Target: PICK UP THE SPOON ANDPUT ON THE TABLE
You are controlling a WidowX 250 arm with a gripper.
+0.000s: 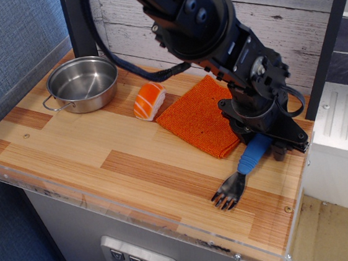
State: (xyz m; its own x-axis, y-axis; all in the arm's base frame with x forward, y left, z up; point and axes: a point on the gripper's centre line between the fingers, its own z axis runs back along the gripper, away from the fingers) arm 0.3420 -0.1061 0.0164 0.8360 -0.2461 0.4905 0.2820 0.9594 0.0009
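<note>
The spoon point(245, 165) lies on the table point(133, 153) near the right edge, blue handle pointing back-right, silver tined head toward the front rim. My gripper point(261, 145) is down at the table over the upper end of the blue handle. One dark finger point(244, 137) stands on the left of the handle and the other on its right, so the jaws straddle it. The jaws look open, and the spoon rests flat on the wood. The top of the handle is hidden under the gripper.
An orange cloth point(201, 118) lies just left of the gripper. An orange-and-white sushi piece point(149, 100) sits left of it, and a steel pot point(84, 82) stands at the back left. The table's right edge and clear front rim point(172, 227) are close to the spoon.
</note>
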